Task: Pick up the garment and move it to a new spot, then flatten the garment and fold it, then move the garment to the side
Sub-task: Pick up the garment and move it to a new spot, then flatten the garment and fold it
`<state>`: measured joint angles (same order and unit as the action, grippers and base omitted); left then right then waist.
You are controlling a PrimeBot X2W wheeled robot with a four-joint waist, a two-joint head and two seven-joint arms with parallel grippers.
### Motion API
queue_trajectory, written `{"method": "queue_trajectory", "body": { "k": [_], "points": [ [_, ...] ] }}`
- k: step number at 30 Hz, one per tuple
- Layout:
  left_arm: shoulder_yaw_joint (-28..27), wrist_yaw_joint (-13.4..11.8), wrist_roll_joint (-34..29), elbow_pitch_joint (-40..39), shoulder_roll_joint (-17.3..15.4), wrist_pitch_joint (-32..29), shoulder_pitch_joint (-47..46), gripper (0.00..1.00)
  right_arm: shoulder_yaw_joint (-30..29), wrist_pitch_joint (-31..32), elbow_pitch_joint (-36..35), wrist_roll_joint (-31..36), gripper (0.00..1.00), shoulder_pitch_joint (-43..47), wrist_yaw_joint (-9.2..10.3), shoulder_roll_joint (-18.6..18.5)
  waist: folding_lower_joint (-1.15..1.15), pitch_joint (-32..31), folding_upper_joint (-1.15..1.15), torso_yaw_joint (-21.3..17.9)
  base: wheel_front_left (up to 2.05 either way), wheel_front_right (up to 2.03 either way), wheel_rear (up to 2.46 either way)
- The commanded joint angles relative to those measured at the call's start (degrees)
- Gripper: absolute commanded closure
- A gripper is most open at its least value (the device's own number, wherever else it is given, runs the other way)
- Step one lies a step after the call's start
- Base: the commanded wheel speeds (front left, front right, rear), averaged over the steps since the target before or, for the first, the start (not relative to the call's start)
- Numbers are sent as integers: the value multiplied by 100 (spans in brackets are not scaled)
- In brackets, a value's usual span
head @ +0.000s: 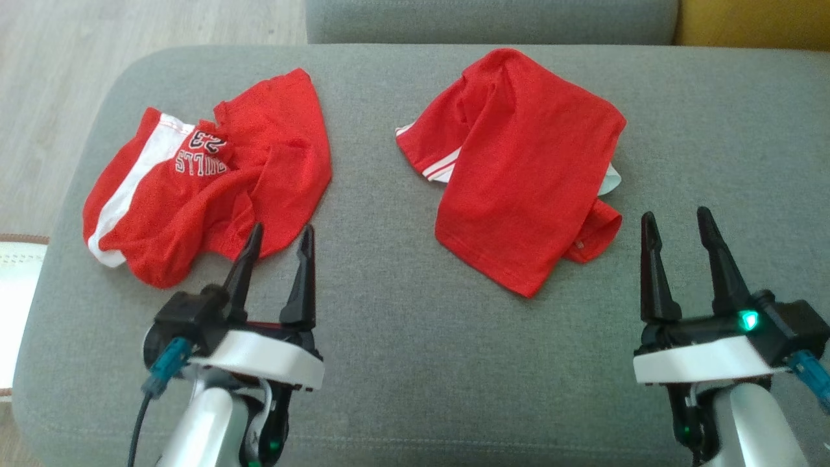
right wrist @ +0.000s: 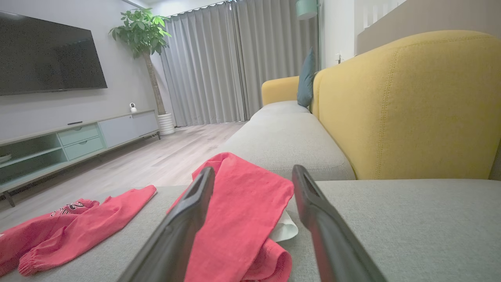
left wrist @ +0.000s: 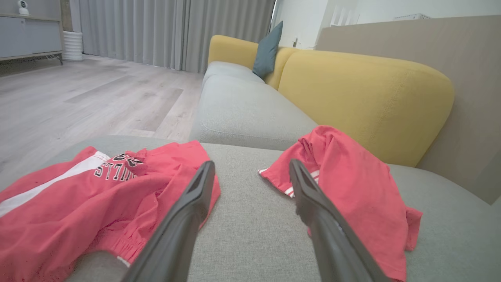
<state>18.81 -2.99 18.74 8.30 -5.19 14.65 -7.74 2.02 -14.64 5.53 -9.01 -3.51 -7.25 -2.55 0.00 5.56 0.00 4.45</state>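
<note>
Two red garments lie on the grey sofa seat [head: 389,311]. A crumpled red garment [head: 207,181] with a white stripe and printed lettering sits at the left [left wrist: 78,203] [right wrist: 70,231]. A second red garment [head: 519,168], roughly folded with white trim, lies to the right of centre [left wrist: 352,188] [right wrist: 242,211]. My left gripper [head: 279,240] is open, its fingertips at the near edge of the lettered garment, nothing between them. My right gripper [head: 677,224] is open too, just right of the second garment's near corner and apart from it.
The grey seat's rounded edge [head: 39,311] drops to a wooden floor [head: 52,97] at the left. A yellow backrest [left wrist: 364,94] rises behind the seat, with a teal cushion [left wrist: 268,51] further along. A TV stand [right wrist: 78,141] and a plant [right wrist: 143,31] stand across the room.
</note>
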Motion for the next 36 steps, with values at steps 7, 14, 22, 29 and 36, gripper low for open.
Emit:
{"method": "queue_trajectory", "body": {
  "k": [7,14,22,29,36],
  "points": [
    [-521,144,-338,-453,156,34,48,0,215,-36,-146,-20,0,-21,-24,-32,0,-76,0,-77,0,0,0],
    [-641,236,-418,-465,220,34,92,0,241,-36,-140,-41,0,-16,-24,-32,0,-99,0,-120,0,0,0],
    [-614,233,-328,-461,229,35,110,0,453,-36,-55,73,0,-4,-24,-32,0,-53,0,-102,0,0,0],
    [-454,220,-223,-426,230,35,-11,0,1112,131,551,415,0,-197,-24,-32,0,192,0,78,0,0,0],
    [-382,216,-143,-398,231,35,-158,0,1330,409,1369,858,0,-541,-24,-32,0,510,0,365,0,0,0]
  ]
}}
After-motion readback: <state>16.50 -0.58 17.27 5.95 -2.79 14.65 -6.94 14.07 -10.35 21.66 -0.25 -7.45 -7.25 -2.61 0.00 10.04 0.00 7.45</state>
